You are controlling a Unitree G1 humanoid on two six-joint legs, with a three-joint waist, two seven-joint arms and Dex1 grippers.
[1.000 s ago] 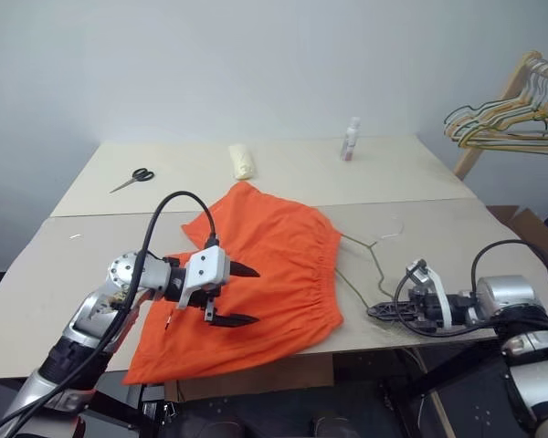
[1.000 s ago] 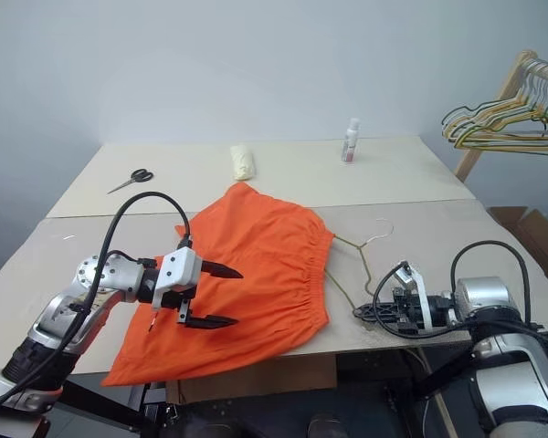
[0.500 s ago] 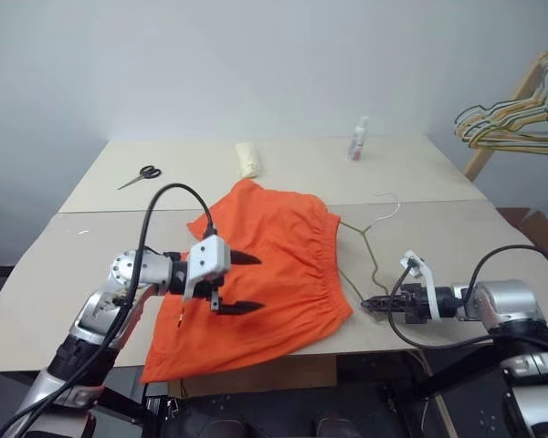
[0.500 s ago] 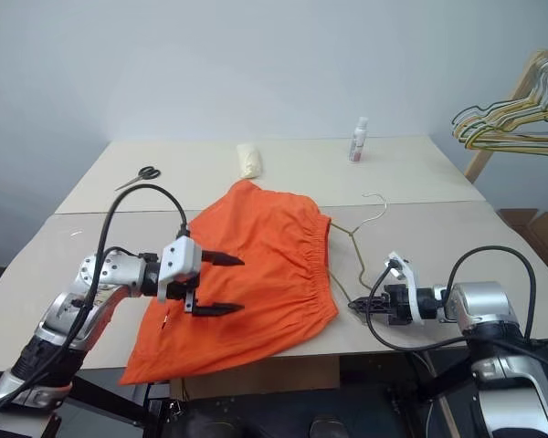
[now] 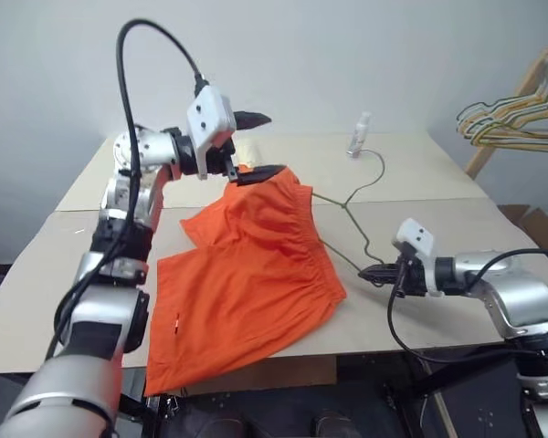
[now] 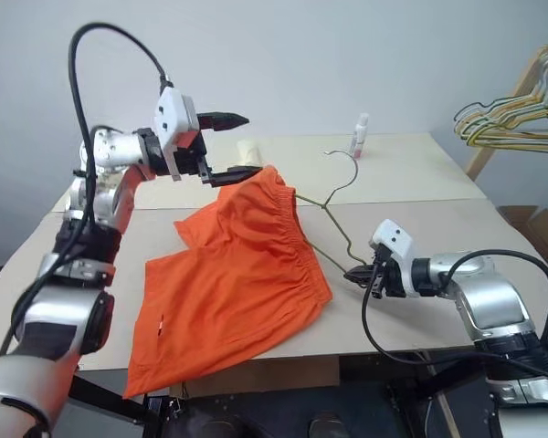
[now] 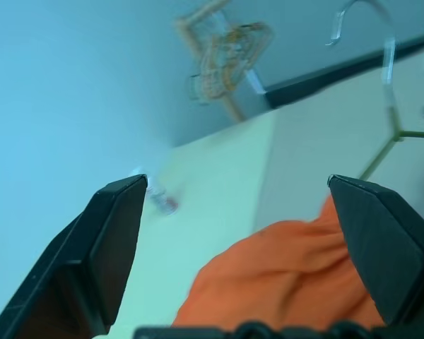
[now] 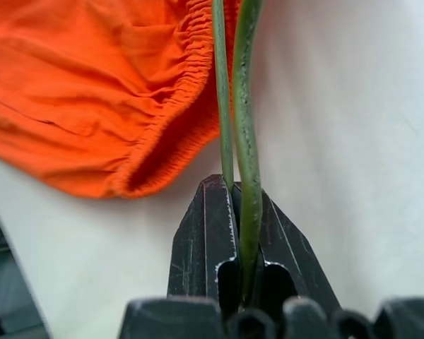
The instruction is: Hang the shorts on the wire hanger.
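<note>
Orange shorts lie half-threaded; our right gripper clenches the hanger at four o'clock, left gripper gapes empty at eleven; neither holds the waistband.

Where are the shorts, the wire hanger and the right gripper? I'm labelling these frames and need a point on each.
shorts (image 5: pixel 247 274): left eye view, middle of the orange cloth.
wire hanger (image 6: pixel 338 171): right eye view, on the curved hook.
right gripper (image 6: pixel 354 273): right eye view, fingertips shut on the hanger's wire.
</note>
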